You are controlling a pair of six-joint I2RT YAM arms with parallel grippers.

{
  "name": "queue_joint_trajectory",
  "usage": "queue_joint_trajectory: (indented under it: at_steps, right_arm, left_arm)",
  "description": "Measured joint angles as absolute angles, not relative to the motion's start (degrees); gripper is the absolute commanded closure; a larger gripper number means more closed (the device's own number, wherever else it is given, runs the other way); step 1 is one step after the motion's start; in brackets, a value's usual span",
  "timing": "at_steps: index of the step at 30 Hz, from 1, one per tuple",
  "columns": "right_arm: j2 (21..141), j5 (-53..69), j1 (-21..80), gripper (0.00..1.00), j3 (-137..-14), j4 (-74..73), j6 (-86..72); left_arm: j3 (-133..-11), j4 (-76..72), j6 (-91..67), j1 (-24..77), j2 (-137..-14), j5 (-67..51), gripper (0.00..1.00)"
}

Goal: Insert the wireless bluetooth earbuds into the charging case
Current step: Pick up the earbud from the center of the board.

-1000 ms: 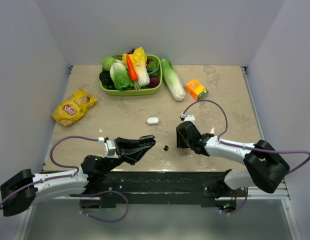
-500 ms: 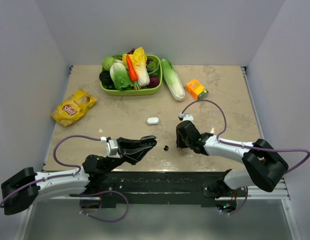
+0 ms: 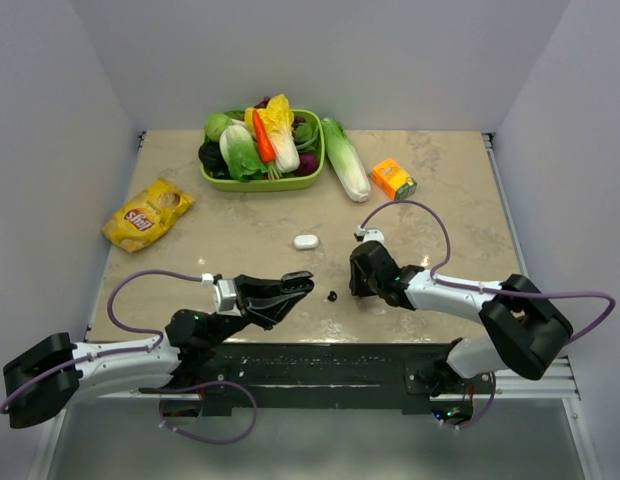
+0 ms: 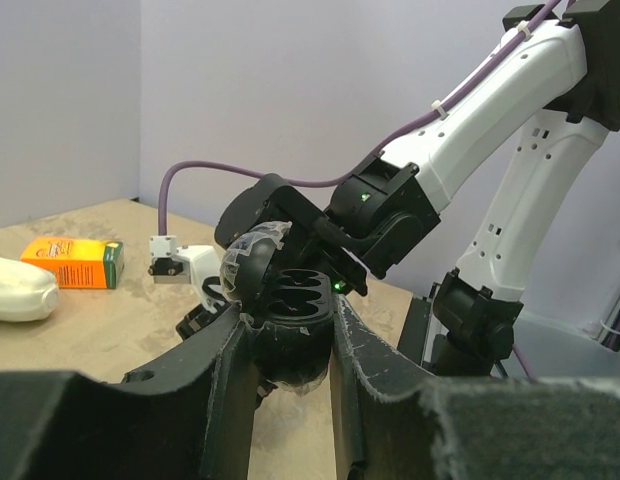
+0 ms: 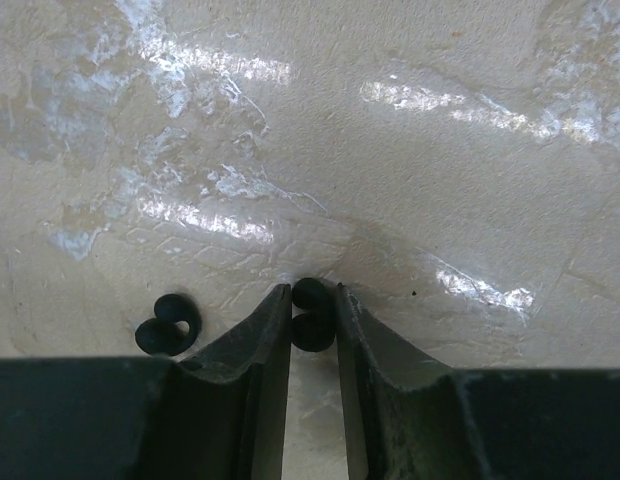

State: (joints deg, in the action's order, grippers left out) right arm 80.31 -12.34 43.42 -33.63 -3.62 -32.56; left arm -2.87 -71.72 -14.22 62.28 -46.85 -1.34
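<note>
Right wrist, right tool (image 5: 313, 293) pinches earbud (image 5: 312, 318), axis along fingers (image 5: 262, 345), left tool (image 4: 290, 335) clamps case (image 4: 300, 292)

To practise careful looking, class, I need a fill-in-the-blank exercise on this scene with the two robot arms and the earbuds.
1. The left gripper holds a black charging case whose lid is ____.
2. The right gripper has a ____ earbud between its fingers.
3. In the right wrist view, a second earbud lies on the table to the ____ of those fingers.
4. The vegetables sit in a ____ basket.
Missing words: open; black; left; green.
</note>
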Motion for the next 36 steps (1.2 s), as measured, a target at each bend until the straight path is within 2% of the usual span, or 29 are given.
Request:
queue_joint_trajectory:
  at_steps: [1, 2, 3, 6, 18, 22, 26, 31, 36]
  right_arm:
    - [80.3, -12.3, 43.4, 0.80, -33.6, -3.6, -32.6]
    - [80.3, -12.2, 43.4, 0.90, -33.6, -3.5, -32.6]
    - [80.2, -12.1, 43.4, 0.94, -33.6, -3.3, -32.6]
    - [79.7, -11.4, 43.4, 1.00, -33.5, -2.8, -32.6]
    - [74.9, -9.8, 43.4, 1.00, -33.1, -2.7, -32.1]
    - [64.6, -7.0, 43.4, 1.00, -34.3, -8.2, -28.0]
    - [53.1, -0.8, 43.5, 1.00, -43.4, -16.9, -20.2]
    - [42.4, 6.4, 46.1, 1.00, -51.2, -21.8, -13.1]
    - [37.1, 15.0, 47.0, 1.00, -54.4, -26.8, -8.5]
  left_arm:
    - [-2.9, -71.8, -14.2, 62.3, -47.0, -1.4, 1.00]
    - [-2.9, -71.9, -14.2, 62.3, -47.2, -1.4, 1.00]
    - [-2.9, -72.1, -14.2, 62.3, -47.3, -1.4, 1.00]
    - [-2.9, -72.3, -14.2, 62.3, -47.8, -1.5, 1.00]
    - [-2.9, -72.4, -14.3, 62.3, -48.2, -1.7, 1.00]
    - [-2.9, -72.4, -14.4, 62.3, -48.0, -1.2, 1.00]
    - [-2.9, -72.4, -14.4, 61.6, -47.4, -1.6, 1.00]
    - [-2.9, -73.2, -19.7, 54.4, -49.4, -8.6, 1.00]
    - [-2.9, -73.4, -24.8, 52.8, -55.9, -18.2, 1.00]
